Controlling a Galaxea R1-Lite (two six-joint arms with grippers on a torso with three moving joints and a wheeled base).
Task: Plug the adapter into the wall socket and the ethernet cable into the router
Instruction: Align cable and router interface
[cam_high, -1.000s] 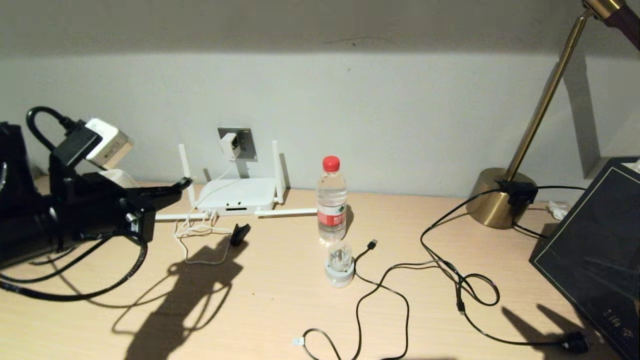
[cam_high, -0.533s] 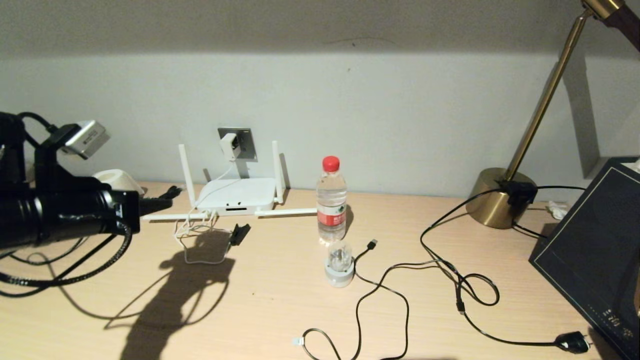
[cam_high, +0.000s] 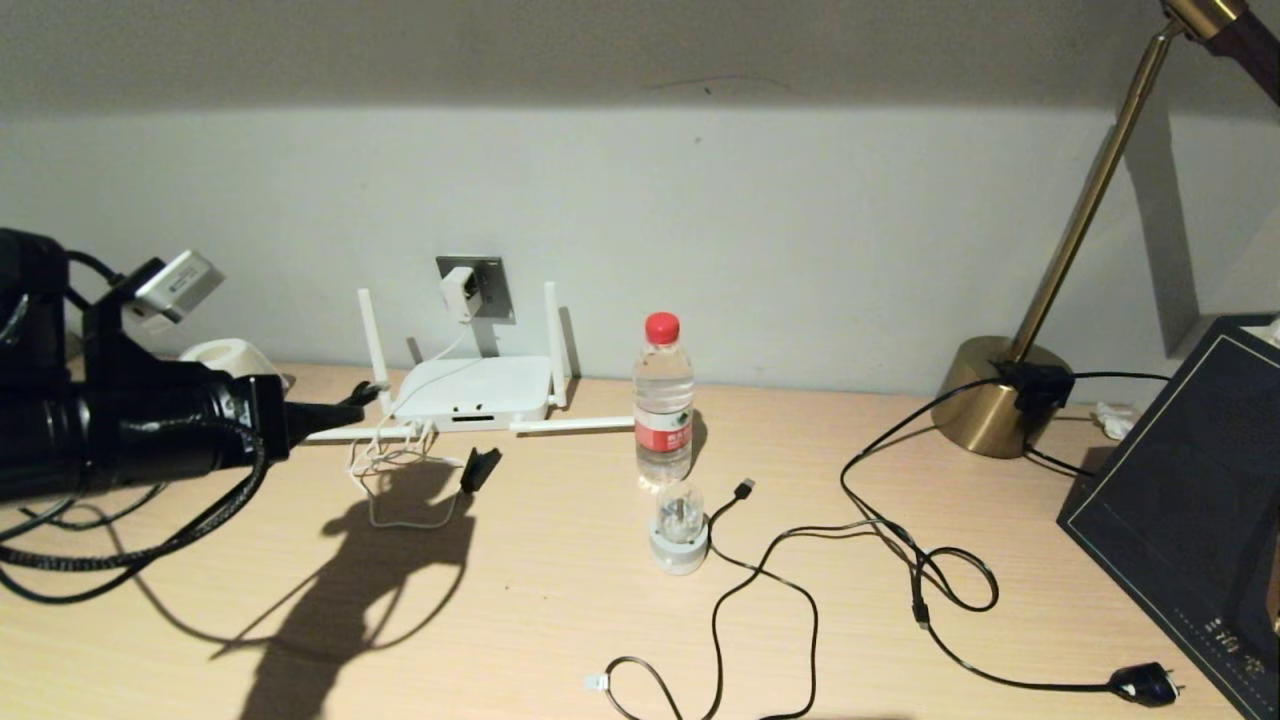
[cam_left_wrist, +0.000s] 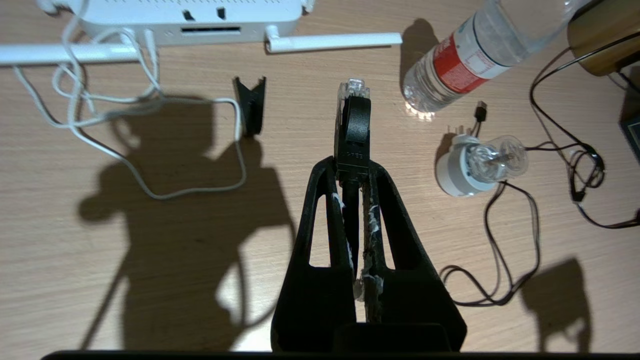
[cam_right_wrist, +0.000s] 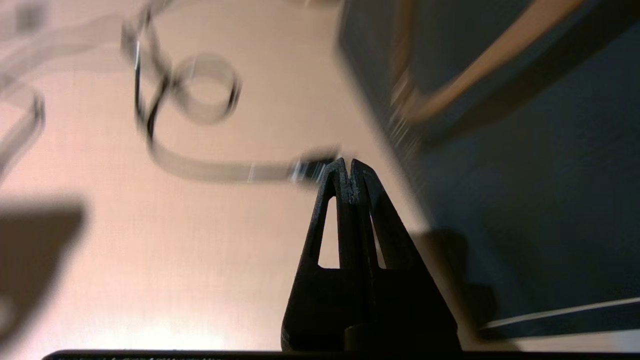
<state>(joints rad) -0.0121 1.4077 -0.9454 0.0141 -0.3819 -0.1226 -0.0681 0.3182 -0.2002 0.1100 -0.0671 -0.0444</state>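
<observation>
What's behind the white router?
Behind the router, on the wall, is the grey socket with the white adapter in it. The router hides the wall's foot.

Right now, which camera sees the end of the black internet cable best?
The left wrist view. There the ethernet cable sticks out from the left gripper, clear tip pointing toward the router. The head view shows only a small dark shape near the router's left antenna. The right wrist view doesn't show it.

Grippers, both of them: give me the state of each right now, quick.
Left gripper: shut on the ethernet cable, connector toward the router.
Right gripper: shut, holding nothing.
</observation>
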